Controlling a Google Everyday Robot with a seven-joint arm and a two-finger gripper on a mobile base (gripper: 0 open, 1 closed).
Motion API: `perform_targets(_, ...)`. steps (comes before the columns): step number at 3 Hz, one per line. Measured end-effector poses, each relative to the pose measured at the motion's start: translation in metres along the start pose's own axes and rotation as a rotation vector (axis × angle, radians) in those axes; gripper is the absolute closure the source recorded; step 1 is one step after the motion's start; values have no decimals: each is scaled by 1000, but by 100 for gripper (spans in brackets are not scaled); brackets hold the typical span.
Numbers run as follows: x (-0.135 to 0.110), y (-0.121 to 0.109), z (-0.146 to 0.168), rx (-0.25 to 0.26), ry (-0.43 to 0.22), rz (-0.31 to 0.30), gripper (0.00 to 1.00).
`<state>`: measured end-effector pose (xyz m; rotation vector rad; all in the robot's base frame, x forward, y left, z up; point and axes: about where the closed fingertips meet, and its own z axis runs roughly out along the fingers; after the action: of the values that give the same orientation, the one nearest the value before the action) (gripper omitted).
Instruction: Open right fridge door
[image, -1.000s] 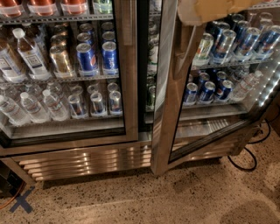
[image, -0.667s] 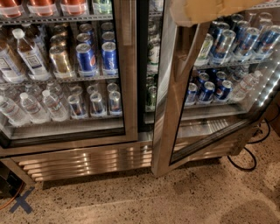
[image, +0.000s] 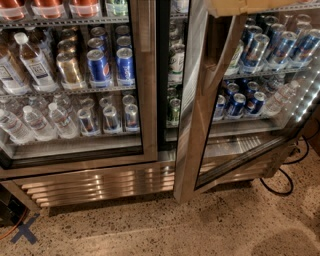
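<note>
Right fridge door (image: 197, 125) ajar, free edge swung out from the cabinet over speckled floor (image: 150, 230), far side back by black cable (image: 286, 181). Left door (image: 146, 75) closed; blue cans (image: 99, 65) and water bottles (image: 37, 120) behind its glass. Hand (image: 250, 6) at top edge of view, at the open door's upper frame, mostly cropped; cannot tell whether clenched or released.

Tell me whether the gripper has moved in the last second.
Yes. The gripper, at the top edge of the view over the right fridge door, has shifted upward against the blue cans behind the glass, so less of it shows now.
</note>
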<state>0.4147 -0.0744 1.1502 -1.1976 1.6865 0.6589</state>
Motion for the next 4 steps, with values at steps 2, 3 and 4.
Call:
perform_targets(2,1,-4,-4,0,0,0,64)
perform_targets(3,1,-7,-7,0,0,0,86)
perform_targets(4,3,-15,-13,0,0,0,100)
